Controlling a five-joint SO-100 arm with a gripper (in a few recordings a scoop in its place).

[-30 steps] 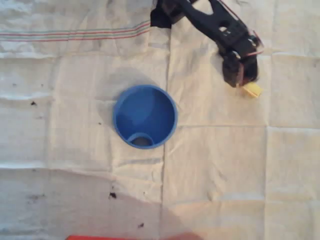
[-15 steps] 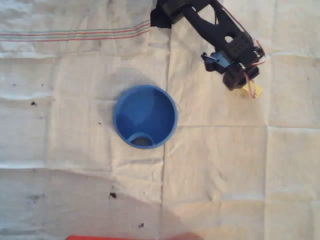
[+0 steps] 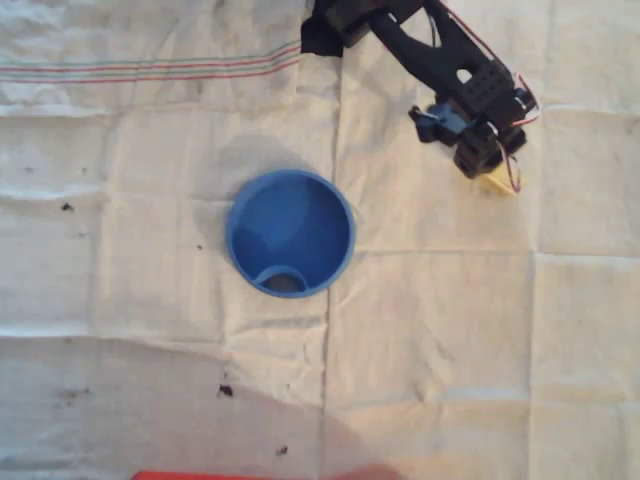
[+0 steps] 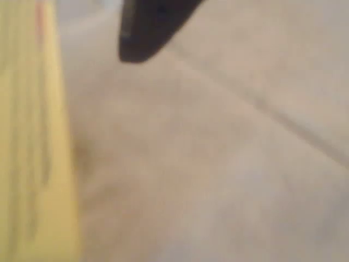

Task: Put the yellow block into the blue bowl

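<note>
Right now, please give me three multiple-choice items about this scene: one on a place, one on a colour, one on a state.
1. In the overhead view, where is the yellow block?
A. Inside the bowl
B. Right of the bowl, under the pincer
C. Left of the bowl

2. What colour is the bowl?
A. Red
B. Green
C. Blue

3. What is inside the blue bowl?
A. Nothing
B. The yellow block
C. The pincer

Answers: 1 B, the block peeks out beneath the pincer at upper right. 2 C, its rim and walls are solid blue. 3 A, only its bare round base shows inside.
</note>
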